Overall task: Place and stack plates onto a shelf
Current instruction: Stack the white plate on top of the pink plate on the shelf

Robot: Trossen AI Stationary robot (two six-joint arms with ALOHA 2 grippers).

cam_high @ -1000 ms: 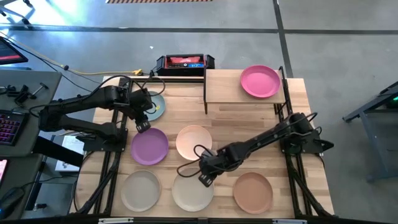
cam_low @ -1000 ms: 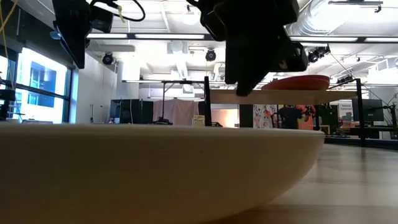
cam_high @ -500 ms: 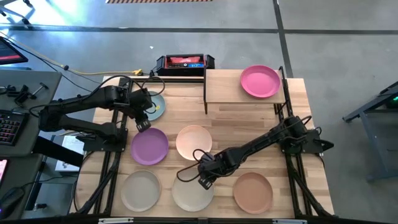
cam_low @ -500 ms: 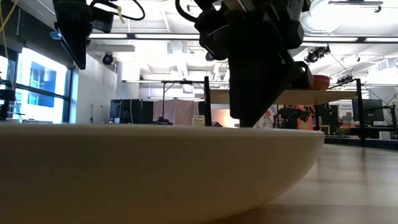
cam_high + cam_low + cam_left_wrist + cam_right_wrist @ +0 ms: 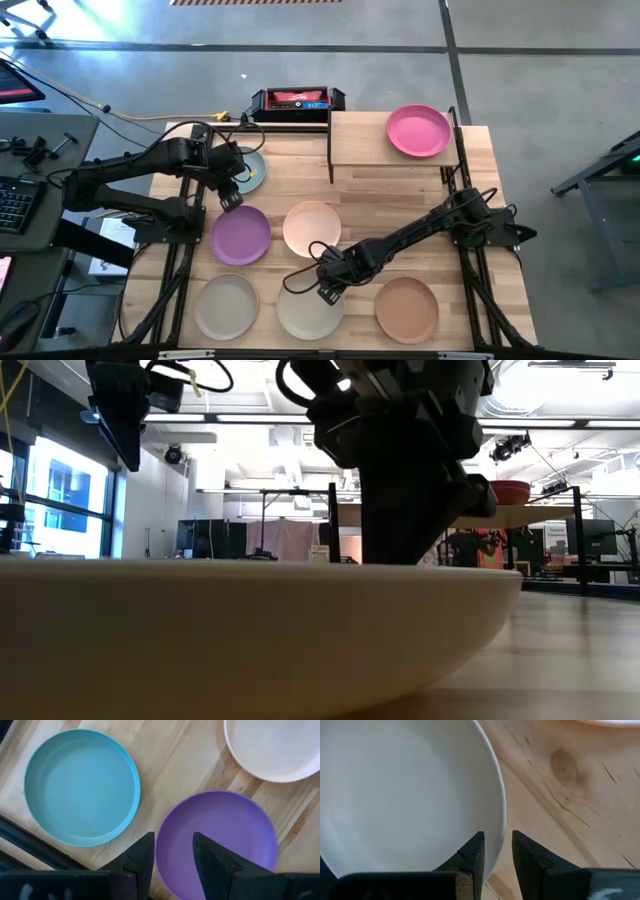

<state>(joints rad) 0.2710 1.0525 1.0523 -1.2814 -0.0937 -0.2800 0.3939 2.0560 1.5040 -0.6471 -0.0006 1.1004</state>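
Note:
My right gripper [image 5: 325,292] is open and points down at the far rim of the cream plate [image 5: 310,312]. In the right wrist view one finger [image 5: 476,845] stands inside the rim [image 5: 496,815] and the other outside it, with a gap on both sides. My left gripper [image 5: 231,203] hangs open above the far edge of the purple plate [image 5: 215,840], beside the teal plate [image 5: 82,785]. A pink plate [image 5: 418,131] lies flat on the shelf [image 5: 358,143]. Peach [image 5: 311,229], beige [image 5: 226,306] and terracotta [image 5: 407,309] plates lie flat on the table.
A black and red box [image 5: 297,101] sits at the table's far edge, left of the shelf. Black frame rails [image 5: 180,260] run along both sides of the table. The shelf's left half is bare wood. In the low view the cream plate [image 5: 250,630] fills the foreground.
My right gripper has come down onto the cream plate's far rim. In the low view its fingertips have sunk behind the rim. No plate has moved.

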